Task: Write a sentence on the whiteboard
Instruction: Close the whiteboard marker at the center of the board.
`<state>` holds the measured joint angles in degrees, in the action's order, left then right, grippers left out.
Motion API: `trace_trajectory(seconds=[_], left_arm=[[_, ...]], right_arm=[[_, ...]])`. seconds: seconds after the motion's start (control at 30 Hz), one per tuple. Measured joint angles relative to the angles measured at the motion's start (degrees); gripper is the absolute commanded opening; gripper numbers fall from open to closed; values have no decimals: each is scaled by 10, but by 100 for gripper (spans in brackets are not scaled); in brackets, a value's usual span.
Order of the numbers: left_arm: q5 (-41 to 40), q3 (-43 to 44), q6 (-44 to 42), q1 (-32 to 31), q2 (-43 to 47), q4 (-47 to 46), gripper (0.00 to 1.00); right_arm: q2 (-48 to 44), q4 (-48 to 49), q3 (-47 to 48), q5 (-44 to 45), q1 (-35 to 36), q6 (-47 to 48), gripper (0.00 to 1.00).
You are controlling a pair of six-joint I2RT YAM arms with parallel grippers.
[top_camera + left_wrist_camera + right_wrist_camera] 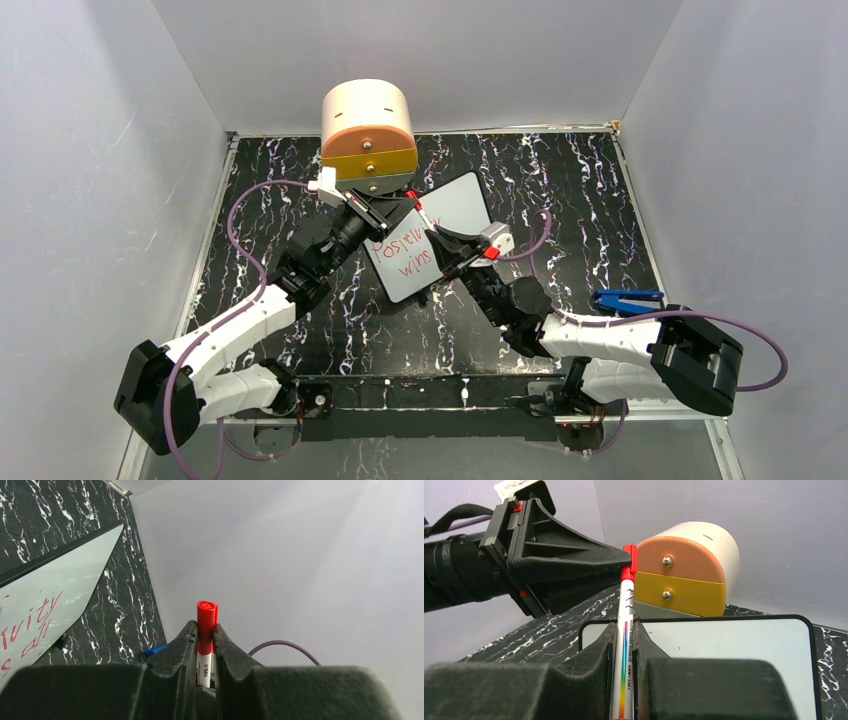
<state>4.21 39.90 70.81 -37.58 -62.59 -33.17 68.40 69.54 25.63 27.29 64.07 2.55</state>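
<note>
Seen from above, the arms cover part of the whiteboard (462, 205), and the sentence (405, 255) reads only "Positivity wins" in two red lines. The left wrist view cuts it down to "ivity" and "all". The one board lies tilted mid-table (560, 200), with one drawer unit (367, 135) at its 11 o'clock. One marker (626, 600) sits over the board, the left jaws clamped on its red cap and the right jaws on its white barrel. One blue object (628, 297) at 4 o'clock is hard to make out.
</note>
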Motion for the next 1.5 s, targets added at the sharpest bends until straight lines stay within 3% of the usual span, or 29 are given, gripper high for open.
trace_trajectory(seconds=[0.23, 0.47, 0.63, 0.9, 1.2, 1.5], left_arm=[[-30, -28, -11, -13, 6, -44, 0], [-48, -40, -66, -31, 57, 7, 47], [-56, -37, -116, -48, 105, 71, 64], [-63, 3, -154, -24, 84, 111, 62], [27, -2, -105, 50, 26, 56, 39], [83, -8, -69, 52, 19, 3, 41]], right_arm=[[0, 0, -1, -20, -15, -58, 0], [-19, -31, -4, -45, -23, -102, 0], [-57, -56, -20, -43, -32, -120, 0], [-81, -96, -40, -68, -32, -145, 0], [-105, -108, -49, -99, -32, -172, 0], [-107, -114, -49, -116, -32, -178, 0]])
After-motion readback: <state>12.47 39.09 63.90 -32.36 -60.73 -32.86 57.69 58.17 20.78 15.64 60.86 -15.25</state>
